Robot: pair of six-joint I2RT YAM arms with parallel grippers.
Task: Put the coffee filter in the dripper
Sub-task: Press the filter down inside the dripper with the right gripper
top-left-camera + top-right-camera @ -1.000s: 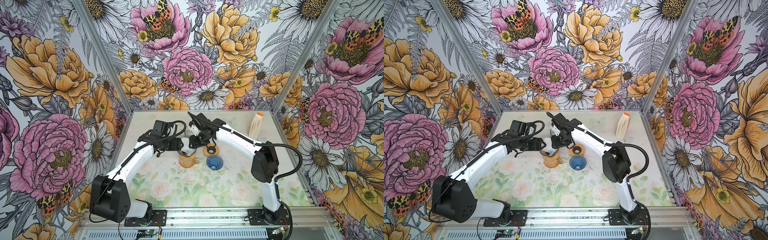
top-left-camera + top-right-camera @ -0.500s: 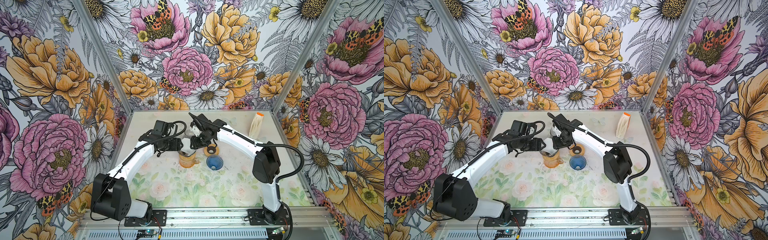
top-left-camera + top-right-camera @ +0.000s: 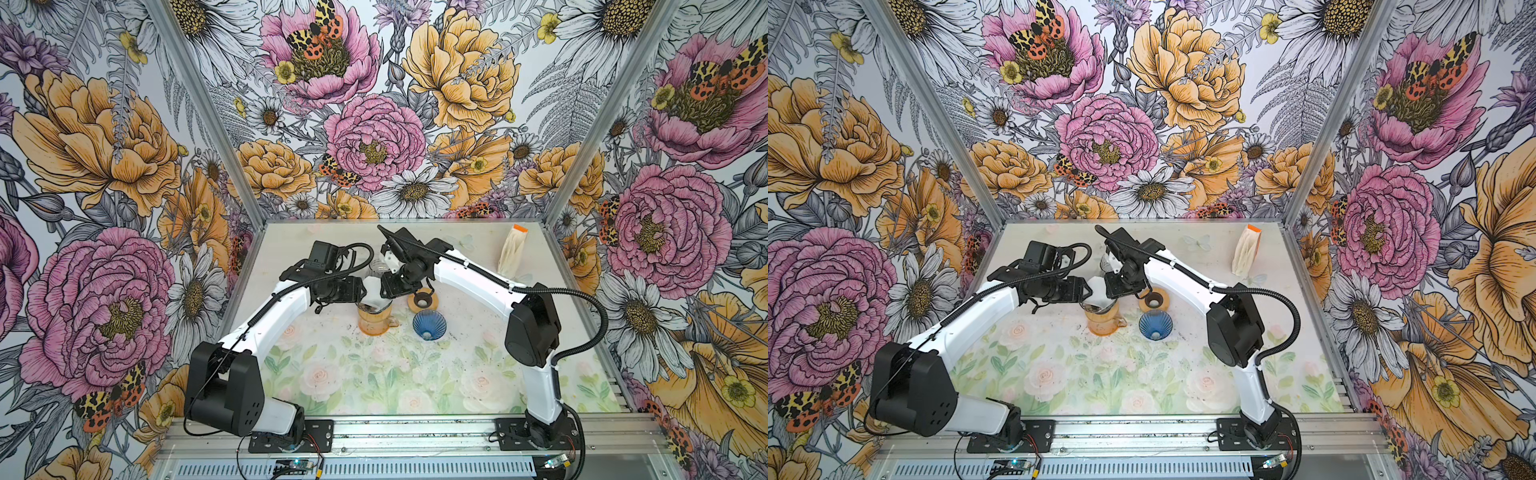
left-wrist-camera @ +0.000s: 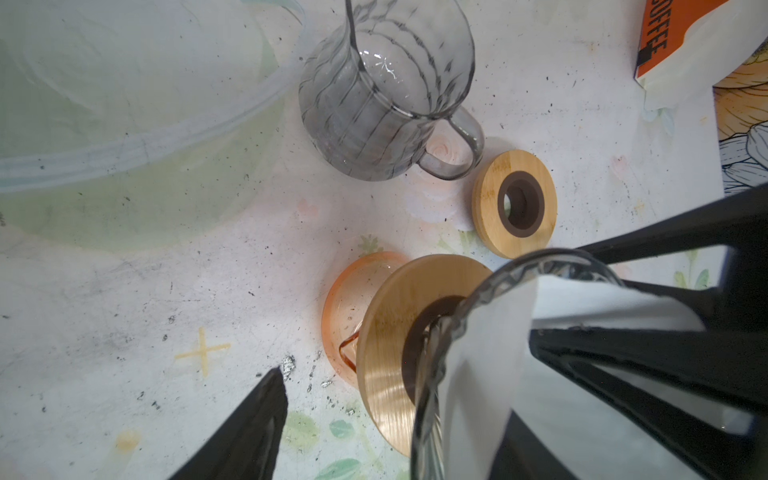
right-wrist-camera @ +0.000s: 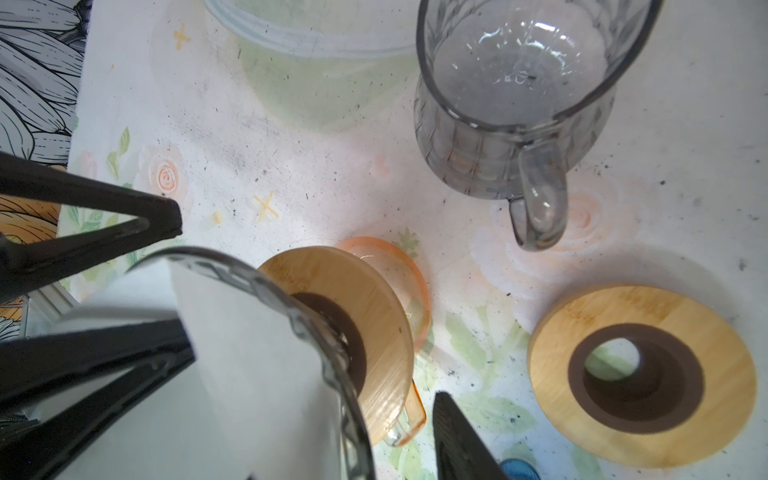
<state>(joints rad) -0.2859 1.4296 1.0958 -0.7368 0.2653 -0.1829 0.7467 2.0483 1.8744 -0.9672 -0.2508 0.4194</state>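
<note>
One flowered table (image 3: 374, 386) carries the whole scene. Near its middle stands the orange carafe (image 3: 374, 324), topped by a wooden collar (image 4: 386, 353). The clear glass dripper (image 4: 424, 415) sits on that collar, and the white coffee filter (image 4: 490, 374) stands inside it, rising past the rim. A blue dripper (image 3: 429, 325) and a spare wooden ring (image 3: 423, 300) lie just beside the carafe. The left gripper (image 3: 365, 293) and right gripper (image 3: 384, 290) flank the paper, jaws parted on both. Neither visibly pinches it, and I cannot tell whether a finger touches it.
</note>
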